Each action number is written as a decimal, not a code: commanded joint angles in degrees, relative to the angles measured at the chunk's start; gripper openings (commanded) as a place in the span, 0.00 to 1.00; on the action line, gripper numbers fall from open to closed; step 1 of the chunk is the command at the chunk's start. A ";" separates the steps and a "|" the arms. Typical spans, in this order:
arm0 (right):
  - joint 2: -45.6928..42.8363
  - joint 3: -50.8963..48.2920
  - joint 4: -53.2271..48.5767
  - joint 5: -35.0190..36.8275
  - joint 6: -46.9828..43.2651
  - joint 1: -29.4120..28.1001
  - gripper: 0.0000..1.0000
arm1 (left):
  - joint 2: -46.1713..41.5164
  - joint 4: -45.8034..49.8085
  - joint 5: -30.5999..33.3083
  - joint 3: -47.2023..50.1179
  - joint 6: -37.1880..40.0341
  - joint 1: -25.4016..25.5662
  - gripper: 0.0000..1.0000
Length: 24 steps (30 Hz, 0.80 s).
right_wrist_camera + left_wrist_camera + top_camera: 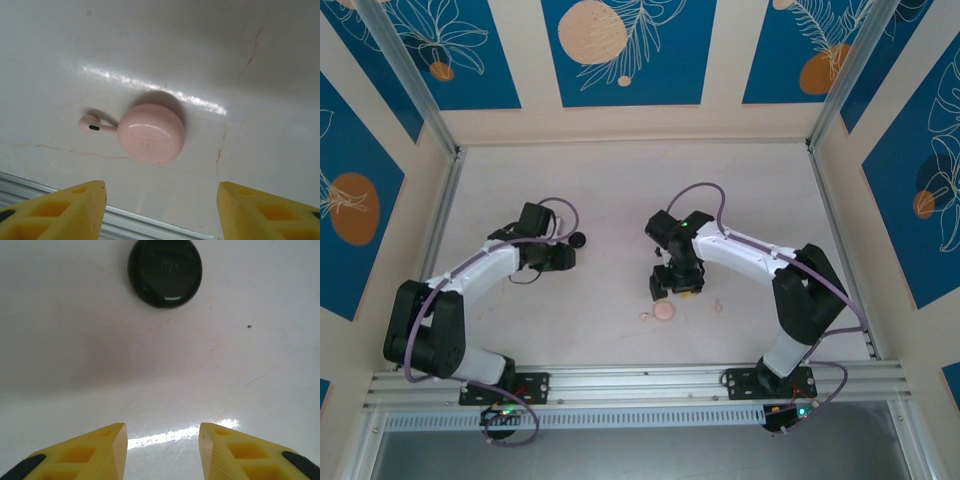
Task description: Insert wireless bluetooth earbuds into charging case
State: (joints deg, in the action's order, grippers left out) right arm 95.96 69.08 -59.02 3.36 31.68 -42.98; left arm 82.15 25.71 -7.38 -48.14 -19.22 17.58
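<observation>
A shut black round charging case (165, 272) lies on the white table, ahead of my left gripper (162, 440), which is open with bare table between its yellow fingers. From above, that black case (578, 239) sits just right of the left gripper (560, 257). A shut pale pink round case (151, 133) lies ahead of my open, empty right gripper (162, 200), with a pink earbud (92, 124) touching the case's left side. In the top view the right gripper (678, 288) hovers just behind the pink case (664, 311). One pink earbud (643, 316) lies left of it, another (718, 306) lies apart to its right.
An aluminium rail (640, 380) runs along the table's near edge, close in front of the pink case, and crosses the right wrist view (45, 186). Patterned walls and metal posts (435, 240) close in the table on three sides.
</observation>
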 commanded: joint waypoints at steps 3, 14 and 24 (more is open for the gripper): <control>3.02 0.35 -1.17 -3.38 4.83 -1.14 0.62 | 1.45 -2.72 -0.68 2.28 -1.34 1.44 0.41; 7.76 0.61 1.80 -5.82 5.50 -1.58 0.63 | 2.10 -2.80 -0.80 2.04 -1.43 2.94 0.41; 9.66 -0.17 2.93 -6.97 5.58 -2.11 0.62 | 2.71 -2.78 -0.47 1.65 -1.43 3.38 0.41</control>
State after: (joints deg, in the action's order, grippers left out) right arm 104.60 69.06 -55.81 -1.96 36.14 -44.69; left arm 84.09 23.00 -7.40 -46.33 -19.64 20.23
